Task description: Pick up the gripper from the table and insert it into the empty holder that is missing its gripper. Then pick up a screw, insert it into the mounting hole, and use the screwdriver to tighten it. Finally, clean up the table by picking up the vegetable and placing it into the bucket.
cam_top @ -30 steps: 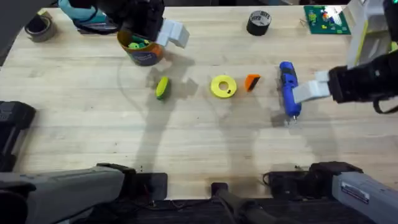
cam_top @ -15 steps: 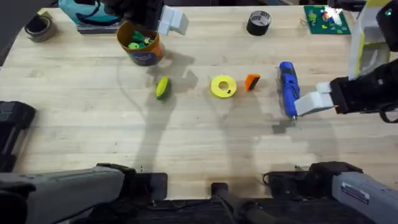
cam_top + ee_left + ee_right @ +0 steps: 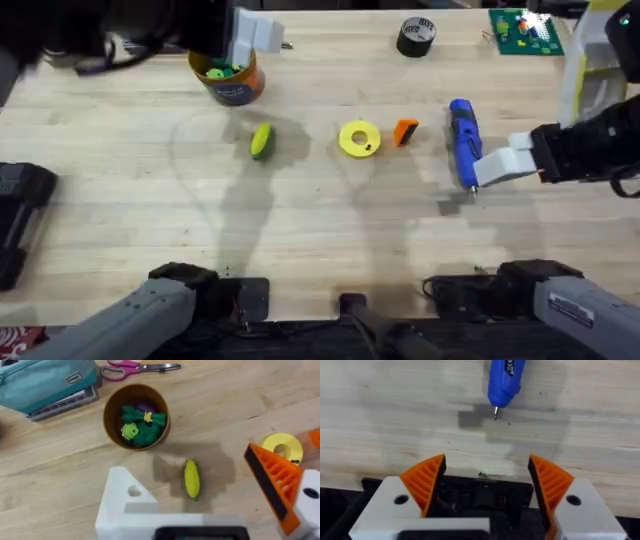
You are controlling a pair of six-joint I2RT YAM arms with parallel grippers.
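The small orange gripper [image 3: 405,131] lies on the table between a yellow disc [image 3: 359,138] and the blue screwdriver [image 3: 463,140]. My left gripper [image 3: 255,32] hangs open, high over the orange bucket [image 3: 228,78]. One of its fingers is the bare white holder [image 3: 125,505] with a mounting hole; the other carries an orange ribbed pad [image 3: 275,485]. The yellow-green vegetable [image 3: 191,479] lies on the wood just beside the bucket [image 3: 136,422], which holds green toys. My right gripper [image 3: 487,480] is open and empty, just short of the screwdriver's silver tip [image 3: 495,412]. A screw is out of view.
A black tape roll [image 3: 416,36] and a green board [image 3: 522,28] sit at the far edge. A teal pouch [image 3: 45,380] and pink-handled scissors [image 3: 135,367] lie behind the bucket. A black block [image 3: 20,210] sits at the left edge.
My left gripper has shifted only a little, staying over the bucket. My right gripper slid a little along the screwdriver toward its tip, then stopped.
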